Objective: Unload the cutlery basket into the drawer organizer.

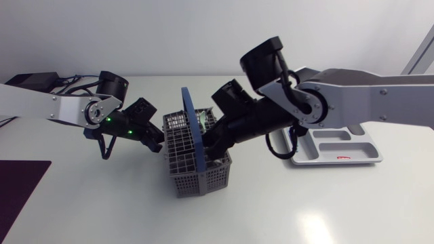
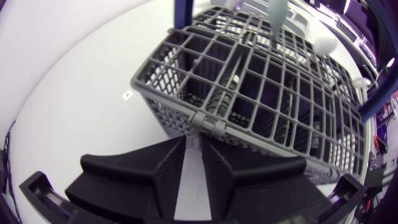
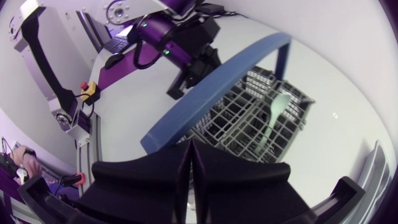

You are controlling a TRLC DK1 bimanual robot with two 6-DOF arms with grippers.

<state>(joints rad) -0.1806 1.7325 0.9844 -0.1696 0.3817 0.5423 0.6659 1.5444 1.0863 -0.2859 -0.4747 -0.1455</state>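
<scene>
right gripper [image 3: 189,144] pressed together on nothing, just right of the blue handle [image 3: 211,79] of the cutlery basket [image 1: 196,173], pale green spoon [image 3: 272,121] just ahead of it; left gripper [image 2: 193,143] a narrow slit apart, empty, just short of the basket rim. risk if lowered closed like that: jabbing the spoon aside, snagging the handle, dragging or tipping the unheld basket. drawer organizer [image 1: 366,152] well to the right of the right gripper
</scene>
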